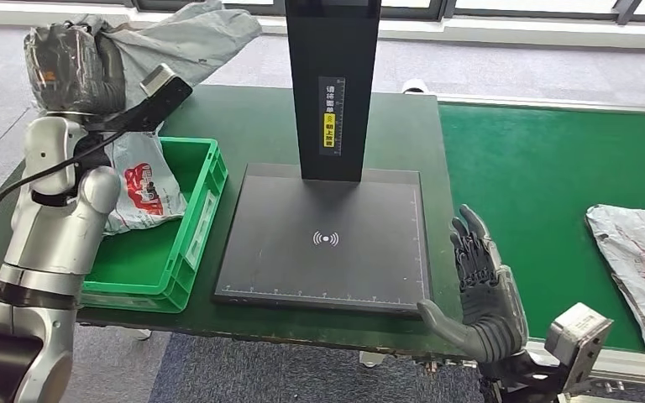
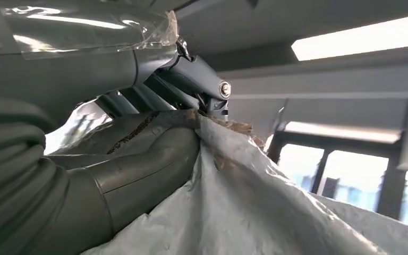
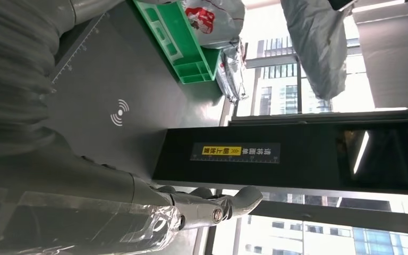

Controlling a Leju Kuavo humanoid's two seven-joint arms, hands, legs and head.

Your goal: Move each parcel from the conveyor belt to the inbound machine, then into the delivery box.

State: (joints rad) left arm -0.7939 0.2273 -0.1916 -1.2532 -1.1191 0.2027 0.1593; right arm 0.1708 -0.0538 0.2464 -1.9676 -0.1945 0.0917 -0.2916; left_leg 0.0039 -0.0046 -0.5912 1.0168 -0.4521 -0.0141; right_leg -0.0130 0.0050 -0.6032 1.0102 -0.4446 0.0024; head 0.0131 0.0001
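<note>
one parcel [image 1: 138,189] in green box [image 1: 193,243]

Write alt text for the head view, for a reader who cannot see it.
The left hand holds a grey parcel up above a green crate that already contains a white and red parcel. At centre stands a black scanner plate with a post; the right hand is open beside it, and another parcel lies on the green conveyor belt.

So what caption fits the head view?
Left hand lifts a grey parcel over the green box; right hand open.
</note>
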